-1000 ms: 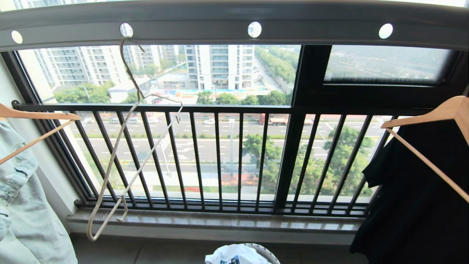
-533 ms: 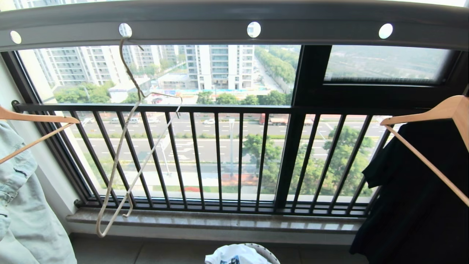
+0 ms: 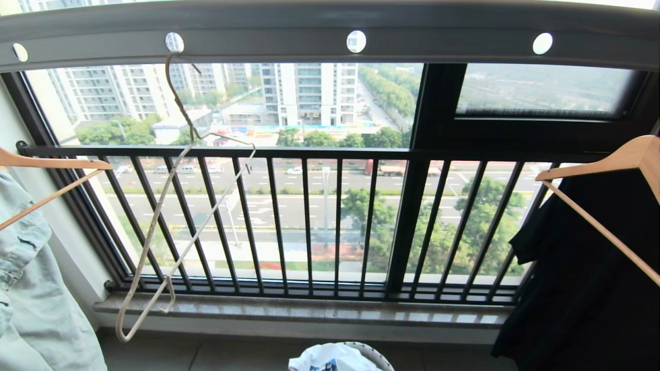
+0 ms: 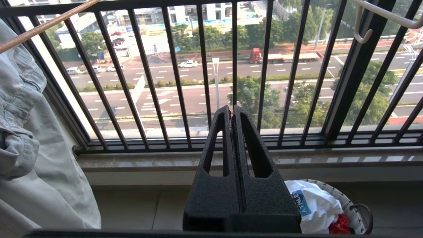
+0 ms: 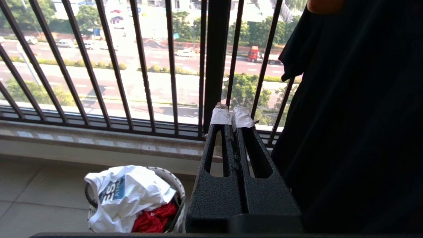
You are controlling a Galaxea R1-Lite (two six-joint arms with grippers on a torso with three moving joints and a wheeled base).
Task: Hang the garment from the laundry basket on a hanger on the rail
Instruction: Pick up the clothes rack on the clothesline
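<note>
The white T-shirt garment lies crumpled in the round white laundry basket on the floor at the bottom of the head view; it also shows as the garment in the basket and the garment. A thin cream hanger dangles tilted from a hole in the grey rail. My left gripper is shut and empty, pointing at the railing. My right gripper, tips taped white, is shut and empty. Neither arm shows in the head view.
A black railing of vertical bars fronts the window above a stone sill. A pale denim garment hangs on a wooden hanger at left, a black garment on another at right. A red cloth lies under the T-shirt.
The cream hanger swings on the rail: its lower end went right, then back left. Nothing else has visibly moved in the head view.
</note>
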